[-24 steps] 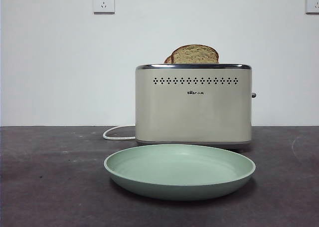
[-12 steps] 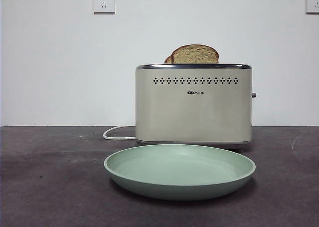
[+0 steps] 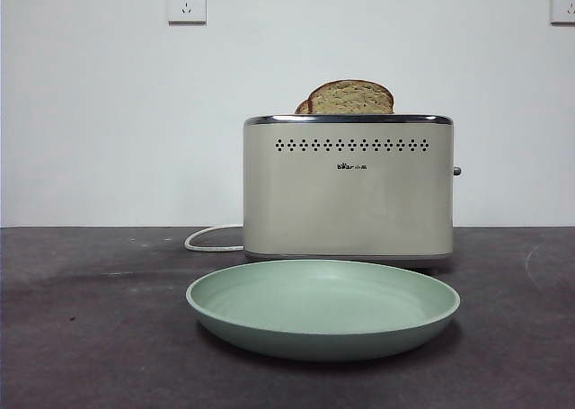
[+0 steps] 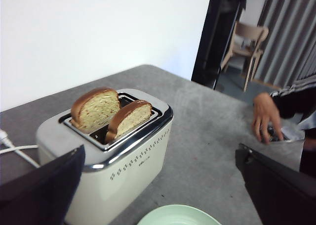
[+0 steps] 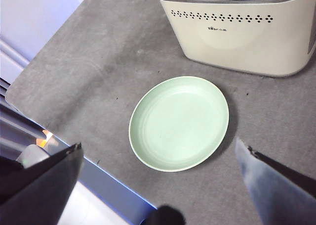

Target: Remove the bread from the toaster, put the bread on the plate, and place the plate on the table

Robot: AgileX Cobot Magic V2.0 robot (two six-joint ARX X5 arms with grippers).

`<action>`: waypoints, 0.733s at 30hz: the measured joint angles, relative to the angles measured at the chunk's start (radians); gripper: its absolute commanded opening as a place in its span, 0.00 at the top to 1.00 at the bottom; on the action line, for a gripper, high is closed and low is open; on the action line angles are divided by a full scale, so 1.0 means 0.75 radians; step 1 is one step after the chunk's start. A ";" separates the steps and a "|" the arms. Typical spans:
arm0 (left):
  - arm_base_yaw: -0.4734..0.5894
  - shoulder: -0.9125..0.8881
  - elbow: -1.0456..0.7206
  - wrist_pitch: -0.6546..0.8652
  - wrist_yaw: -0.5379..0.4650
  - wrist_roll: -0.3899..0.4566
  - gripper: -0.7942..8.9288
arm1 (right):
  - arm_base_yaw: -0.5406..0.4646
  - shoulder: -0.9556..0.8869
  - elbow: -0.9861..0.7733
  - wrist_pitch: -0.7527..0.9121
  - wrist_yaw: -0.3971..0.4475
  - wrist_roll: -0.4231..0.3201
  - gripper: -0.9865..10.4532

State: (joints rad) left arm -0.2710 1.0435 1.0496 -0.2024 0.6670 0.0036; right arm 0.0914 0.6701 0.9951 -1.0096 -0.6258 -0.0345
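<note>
Still, bread sits unmoved in toaster.

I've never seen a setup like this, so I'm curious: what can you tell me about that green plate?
The plate is round, wide and shallow, pale mint green with a low raised rim and a smooth matte look, perhaps plastic. It is empty and lies flat on the dark grey table, just in front of the cream toaster, apart from it. Neither gripper touches it; only the table does.
</note>
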 measured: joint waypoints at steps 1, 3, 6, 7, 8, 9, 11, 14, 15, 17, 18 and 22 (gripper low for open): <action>-0.037 0.059 0.027 0.019 -0.034 0.021 0.34 | 0.000 0.003 0.000 0.000 0.000 0.000 0.37; -0.096 0.152 0.073 0.054 -0.089 0.057 0.34 | 0.000 0.006 0.000 0.000 0.000 0.000 0.37; -0.170 0.294 0.155 0.098 -0.171 0.115 0.34 | 0.000 0.013 0.000 0.001 0.000 -0.002 0.37; -0.192 0.343 0.187 0.100 -0.199 0.137 0.34 | 0.000 0.016 0.000 0.001 0.000 -0.002 0.37; -0.209 0.386 0.216 0.100 -0.222 0.156 0.34 | 0.000 0.019 0.000 0.001 0.000 -0.002 0.37; -0.224 0.429 0.245 0.105 -0.244 0.176 0.34 | 0.000 0.022 0.000 0.001 0.000 -0.003 0.37; -0.255 0.526 0.307 0.122 -0.281 0.226 0.34 | 0.000 0.031 0.000 0.001 0.000 -0.004 0.37; -0.284 0.657 0.376 0.169 -0.298 0.289 0.34 | 0.000 0.039 0.000 0.002 0.000 -0.004 0.37; -0.291 0.700 0.400 0.180 -0.307 0.305 0.34 | 0.000 0.040 0.000 0.002 0.000 -0.004 0.37; -0.305 0.775 0.434 0.215 -0.333 0.326 0.34 | 0.000 0.042 0.000 0.002 0.000 -0.004 0.37; -0.309 0.811 0.446 0.235 -0.345 0.340 0.34 | 0.000 0.044 0.000 0.002 0.000 -0.004 0.37; -0.318 0.918 0.460 0.302 -0.364 0.367 0.34 | 0.000 0.048 0.000 0.002 0.000 -0.004 0.37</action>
State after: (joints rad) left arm -0.5098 1.7321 1.3949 0.0242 0.3943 0.2787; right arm 0.0914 0.7063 0.9951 -1.0080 -0.6258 -0.0376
